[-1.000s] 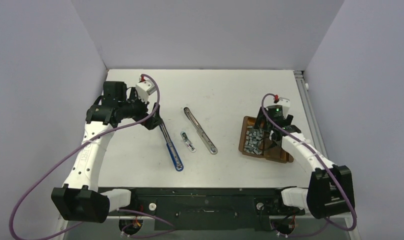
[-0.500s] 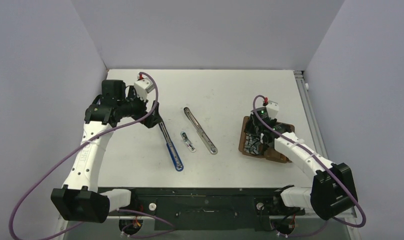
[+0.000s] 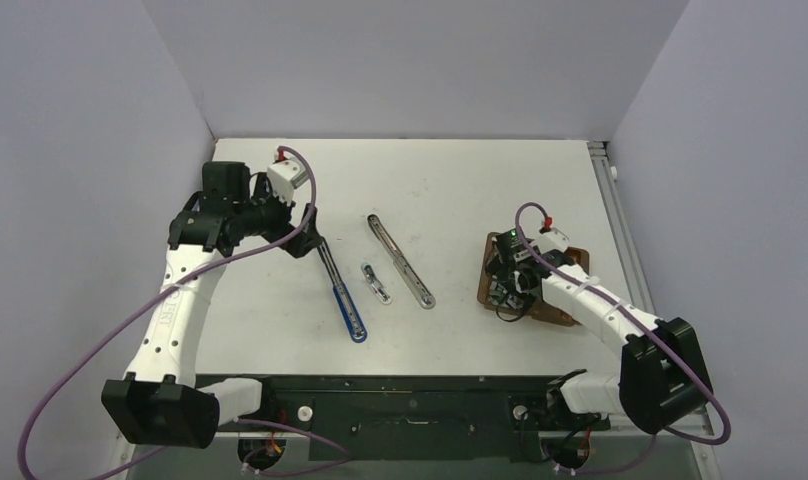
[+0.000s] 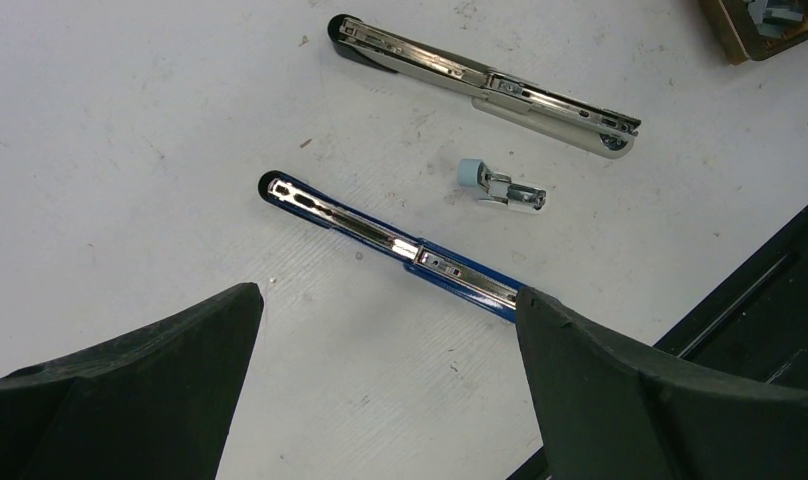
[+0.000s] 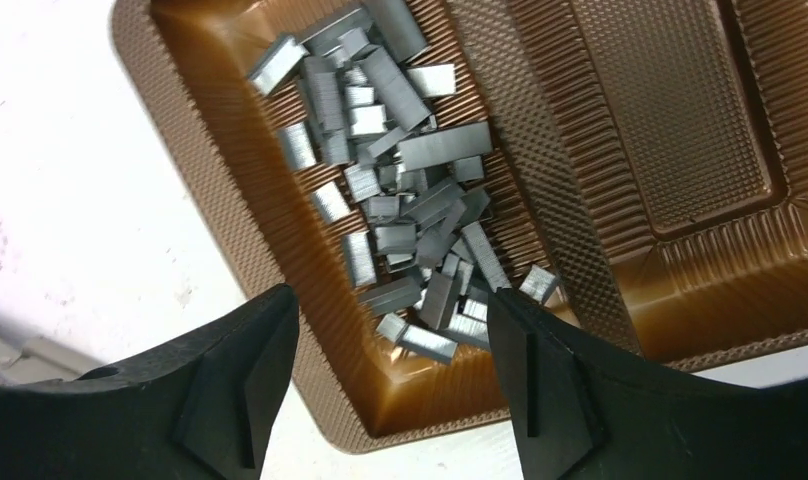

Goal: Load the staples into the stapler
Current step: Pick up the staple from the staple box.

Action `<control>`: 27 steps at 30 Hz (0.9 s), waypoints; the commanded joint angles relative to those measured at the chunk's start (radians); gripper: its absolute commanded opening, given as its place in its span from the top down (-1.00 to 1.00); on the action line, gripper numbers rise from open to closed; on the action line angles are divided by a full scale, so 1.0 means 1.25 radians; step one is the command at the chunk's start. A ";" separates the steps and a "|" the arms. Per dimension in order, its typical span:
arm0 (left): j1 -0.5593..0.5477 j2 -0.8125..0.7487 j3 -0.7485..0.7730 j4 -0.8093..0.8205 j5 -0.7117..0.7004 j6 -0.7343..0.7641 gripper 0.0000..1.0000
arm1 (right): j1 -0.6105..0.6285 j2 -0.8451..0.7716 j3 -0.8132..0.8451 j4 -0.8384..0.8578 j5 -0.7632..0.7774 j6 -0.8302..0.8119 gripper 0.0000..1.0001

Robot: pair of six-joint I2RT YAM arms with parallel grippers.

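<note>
Three staplers lie opened out on the white table: a long blue one point(image 4: 380, 238) point(image 3: 342, 297) with a shiny track, a silver one about as long, and a small metal one point(image 4: 500, 190) with a pale blue end between them. My left gripper point(image 4: 388, 297) point(image 3: 308, 241) hangs open over the table beside the blue stapler's far end, holding nothing. The staples point(image 5: 400, 200) are short grey strips heaped in the left compartment of a brown tray point(image 5: 330, 400). My right gripper point(image 5: 392, 298) point(image 3: 508, 286) is open above that compartment's near corner, with nothing between its fingers.
The brown tray point(image 3: 576, 257) sits at the table's right; its second compartment point(image 5: 670, 120) holds nothing. A corner of the tray point(image 4: 755, 40) shows in the left wrist view. The black base rail point(image 3: 410, 400) runs along the near edge. Grey walls enclose the table.
My right gripper has moved from the tray's far right side to its near left corner, nothing gripped. The left arm has barely moved.
</note>
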 commanded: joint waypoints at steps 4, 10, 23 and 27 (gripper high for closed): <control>0.004 -0.022 -0.011 0.017 0.001 0.016 -0.93 | -0.100 0.034 -0.014 0.016 -0.033 0.067 -0.37; 0.004 -0.025 -0.013 0.019 -0.002 0.017 -0.93 | -0.108 0.094 0.025 0.024 -0.022 0.069 -0.38; 0.005 -0.031 -0.023 0.020 0.004 0.012 -0.92 | -0.181 0.154 0.066 0.042 0.033 -0.086 -0.45; 0.006 -0.031 -0.024 0.019 0.004 0.011 -0.93 | -0.164 0.168 0.054 0.061 0.016 -0.090 -0.43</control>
